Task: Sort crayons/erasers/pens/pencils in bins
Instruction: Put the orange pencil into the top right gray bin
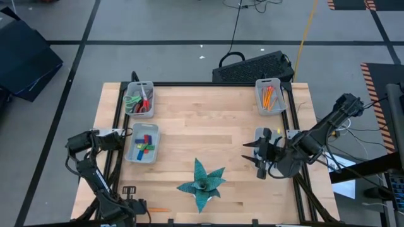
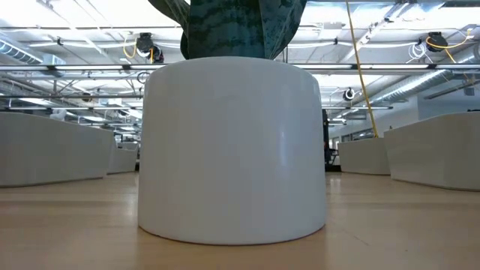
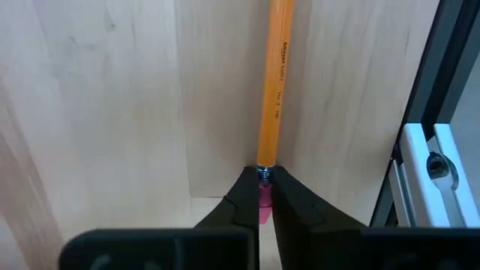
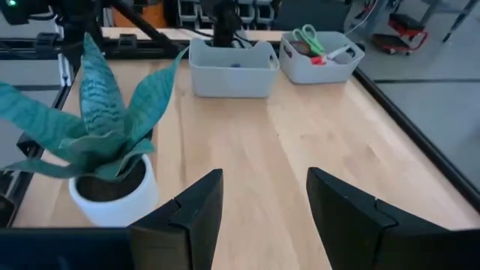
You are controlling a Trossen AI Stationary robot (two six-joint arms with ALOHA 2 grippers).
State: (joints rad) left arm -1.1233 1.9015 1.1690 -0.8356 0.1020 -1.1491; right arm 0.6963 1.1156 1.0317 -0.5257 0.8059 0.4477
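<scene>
Left gripper (image 3: 260,196) at the table's (image 1: 208,132) near left corner, fingers clamped on the eraser end of an orange pencil (image 3: 274,82) lying flat, extending to the right. Right gripper (image 4: 262,202) jaws apart, above the right-hand bin (image 1: 264,140).

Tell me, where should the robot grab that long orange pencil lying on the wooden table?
Probably at its pink-eraser end, where the left tool pinches the long thin orange wooden pencil. It lies flat on the light wooden table, so coming from above with a finger on each long side suits its thin shape.
</scene>
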